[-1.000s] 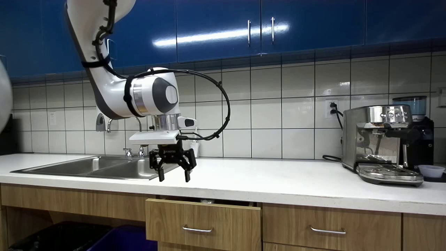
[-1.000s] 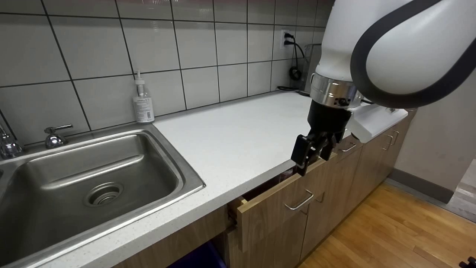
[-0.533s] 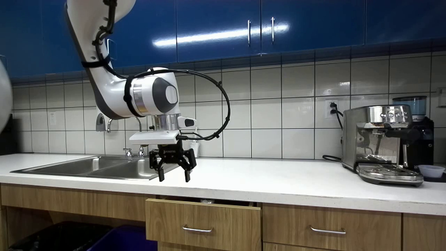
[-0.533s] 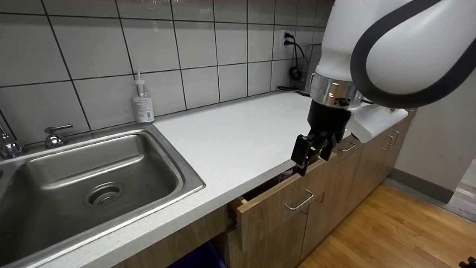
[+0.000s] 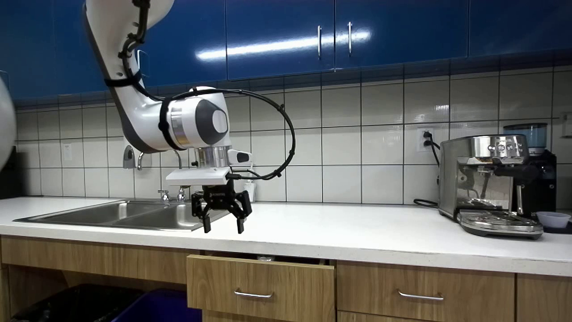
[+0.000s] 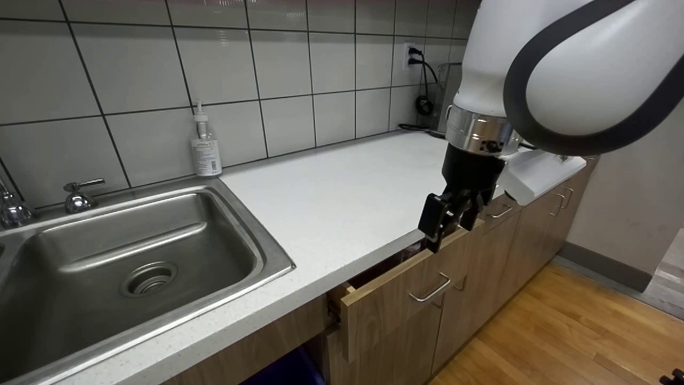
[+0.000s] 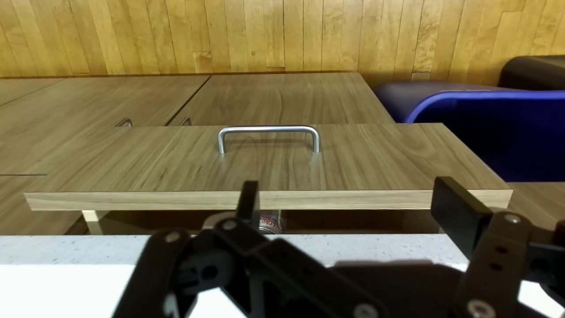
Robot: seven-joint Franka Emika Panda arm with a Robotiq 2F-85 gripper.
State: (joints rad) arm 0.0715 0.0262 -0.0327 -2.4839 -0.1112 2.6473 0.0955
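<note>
The fingers [image 7: 459, 216] of the gripper [image 5: 224, 227] are spread wide, with nothing held between them. Below their tips the partly open drawer [image 7: 273, 172] is seen, its metal handle [image 7: 268, 129] set lower than the tips and farther out from the countertop [image 6: 342, 192]; no contact is shown. The countertop's front edge is also found near the fingers, though the clearance cannot be judged exactly. If the fingers were lowered straight down, that edge or the drawer's top edge could be struck, since both seem close under the tips. If the drawer were pushed from here, it might be skewed and made to bind, because the gripper is placed off its middle, toward the blue bin [image 7: 485, 95]. The can-like item [image 7: 270, 222] with red lettering, partly hidden behind one finger, could be knocked or jammed in the narrow gap by fingers reaching in.
</note>
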